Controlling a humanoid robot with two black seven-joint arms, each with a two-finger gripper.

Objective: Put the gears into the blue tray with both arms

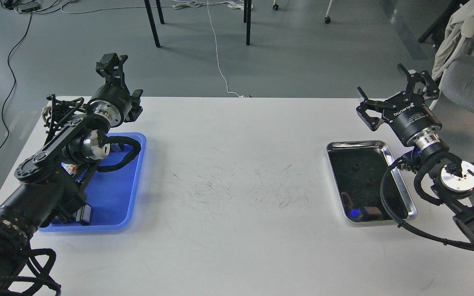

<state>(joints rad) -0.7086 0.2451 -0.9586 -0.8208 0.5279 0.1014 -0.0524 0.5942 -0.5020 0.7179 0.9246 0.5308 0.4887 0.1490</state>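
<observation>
Nothing lies inside the shiny silver tray [358, 143] on the right of the white table. My right gripper [390, 93] hovers above the tray's far edge, open and holding nothing. The blue tray [113, 193] sits at the table's left, and my left arm stretches over it and hides much of it. My left gripper [112, 65] is raised past the tray's far end and pointed away, so its fingers cannot be told apart.
Small parts [70, 166] and a dark block [83, 214] show in the blue tray beside my left arm. A grey chair [467, 82] with cloth stands beyond the table's right corner. Table legs and cables lie on the floor behind.
</observation>
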